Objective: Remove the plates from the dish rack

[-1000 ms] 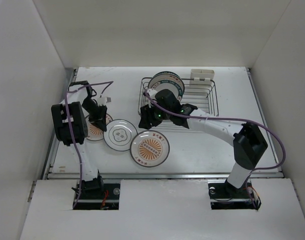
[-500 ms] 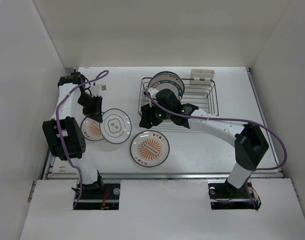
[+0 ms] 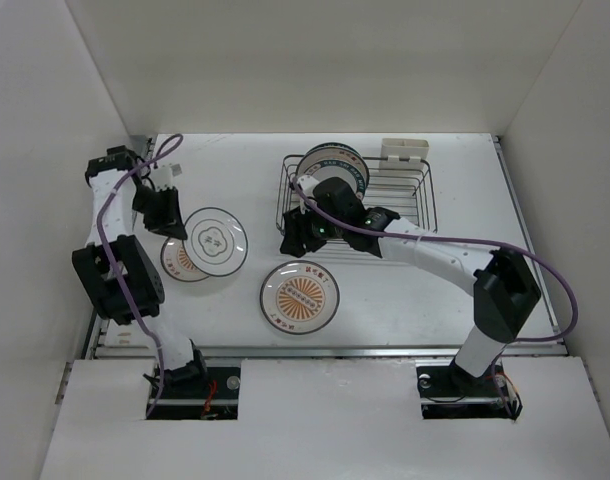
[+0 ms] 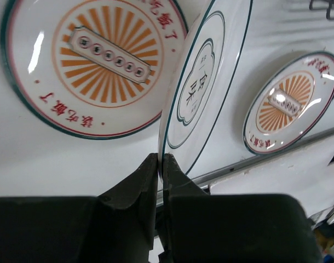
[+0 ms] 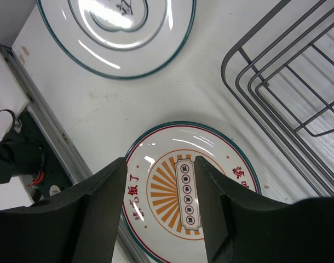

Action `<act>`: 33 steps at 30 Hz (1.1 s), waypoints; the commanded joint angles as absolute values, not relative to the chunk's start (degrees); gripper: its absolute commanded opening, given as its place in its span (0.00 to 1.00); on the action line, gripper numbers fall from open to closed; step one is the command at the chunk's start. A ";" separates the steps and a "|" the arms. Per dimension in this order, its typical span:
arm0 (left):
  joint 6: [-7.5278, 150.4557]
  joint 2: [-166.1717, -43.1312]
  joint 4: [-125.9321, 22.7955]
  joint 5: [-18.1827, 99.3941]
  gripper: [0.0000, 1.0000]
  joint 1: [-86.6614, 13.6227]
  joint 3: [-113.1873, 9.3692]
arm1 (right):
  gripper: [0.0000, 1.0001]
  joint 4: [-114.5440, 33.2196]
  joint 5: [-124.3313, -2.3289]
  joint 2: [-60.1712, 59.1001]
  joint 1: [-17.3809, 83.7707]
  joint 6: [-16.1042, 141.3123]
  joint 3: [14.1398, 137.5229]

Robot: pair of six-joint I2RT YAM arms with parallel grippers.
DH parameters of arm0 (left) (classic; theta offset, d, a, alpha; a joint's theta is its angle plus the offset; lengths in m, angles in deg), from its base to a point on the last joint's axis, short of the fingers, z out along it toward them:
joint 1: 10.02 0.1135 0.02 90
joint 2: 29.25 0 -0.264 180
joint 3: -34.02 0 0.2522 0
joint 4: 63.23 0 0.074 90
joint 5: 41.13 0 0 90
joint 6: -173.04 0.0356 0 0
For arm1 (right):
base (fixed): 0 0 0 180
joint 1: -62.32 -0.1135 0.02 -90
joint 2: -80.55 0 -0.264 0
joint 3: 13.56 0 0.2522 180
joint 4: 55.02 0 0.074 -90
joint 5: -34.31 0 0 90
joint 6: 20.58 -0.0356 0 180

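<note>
Surface [image 3: 385,305], carrying: dish rack [image 3: 405,200], far-centre; plates [image 3: 333,165] leaning, faces showing, in its far-left corner, just beyond the nearer right fingers [image 3: 297,238], which are parted and empty; left fingers [image 4: 154,174] pinching the rim of a green-rimmed plate [image 4: 202,82], above a sunburst plate [image 4: 96,60] by the left edge.

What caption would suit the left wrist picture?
Left gripper pinching a round white green-rimmed plate by its edge above a white orange-sunburst plate.

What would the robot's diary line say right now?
left gripper: shut on white plate | right gripper: open, empty | dish rack: holds plates
</note>
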State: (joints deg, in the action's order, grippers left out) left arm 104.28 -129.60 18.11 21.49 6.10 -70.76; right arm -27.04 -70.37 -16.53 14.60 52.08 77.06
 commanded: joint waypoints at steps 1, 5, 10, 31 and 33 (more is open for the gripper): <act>101.76 -126.97 16.37 18.20 0.00 11.59 -72.55 | 0.58 -27.63 -69.58 -13.50 13.89 52.72 76.40; 101.15 -129.43 16.37 13.45 0.00 16.96 -72.55 | 0.58 -27.63 -69.58 -12.97 13.89 52.72 76.40; 100.01 -135.41 16.37 14.06 0.00 18.98 -71.94 | 0.58 -27.63 -69.58 -12.97 13.89 52.72 76.40; 95.96 -139.03 11.89 28.65 0.23 19.51 -69.74 | 0.60 -25.96 -58.78 -9.55 13.89 52.10 77.45; 95.44 -137.62 11.36 28.65 0.23 19.51 -69.21 | 0.66 -25.36 -54.12 -8.49 13.89 52.10 77.45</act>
State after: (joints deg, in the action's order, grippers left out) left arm 96.32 -141.86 11.22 27.28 19.32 -70.09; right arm -25.03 -61.82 -12.86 14.55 51.99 76.20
